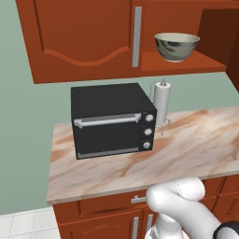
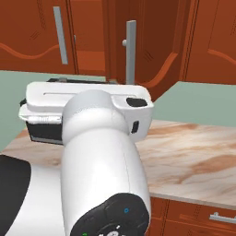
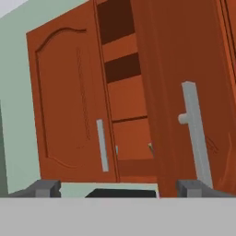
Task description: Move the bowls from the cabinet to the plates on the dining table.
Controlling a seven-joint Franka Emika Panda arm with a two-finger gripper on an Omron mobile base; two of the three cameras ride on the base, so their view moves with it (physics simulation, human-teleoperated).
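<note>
1. In the left base view, the closed left door (image 1: 79,37) of the cabinet (image 1: 46,70) hangs over the short counter (image 1: 186,144); its grey handle (image 1: 137,36) runs down the right edge.
2. Under it a black oven (image 1: 112,120) stands on the counter, with a white paper-towel roll (image 1: 162,103) just beside its right side.
3. Further right the cabinet is open, and a bowl (image 1: 176,46), grey outside and pale inside, sits upright on the bottom shelf (image 1: 186,65).
4. The arm's white elbow (image 1: 182,200) rises at the lower right, in front of the drawers (image 1: 112,203).
5. In the right base view the white arm (image 2: 103,156) fills the left and middle; behind it the open door (image 2: 156,50) stands edge-on with its bar handle (image 2: 131,51), and the marble top (image 2: 193,161) stretches to the right.
6. In the hand view the closed door (image 3: 69,106) is on the left, shelves (image 3: 126,83) show in the middle gap, and the open door (image 3: 184,69) with its handle (image 3: 196,133) stands close on the right.
7. The gripper (image 3: 119,189) is spread wide, its two tips at the bottom corners with nothing between them, facing the cabinet's lower edge.
</note>
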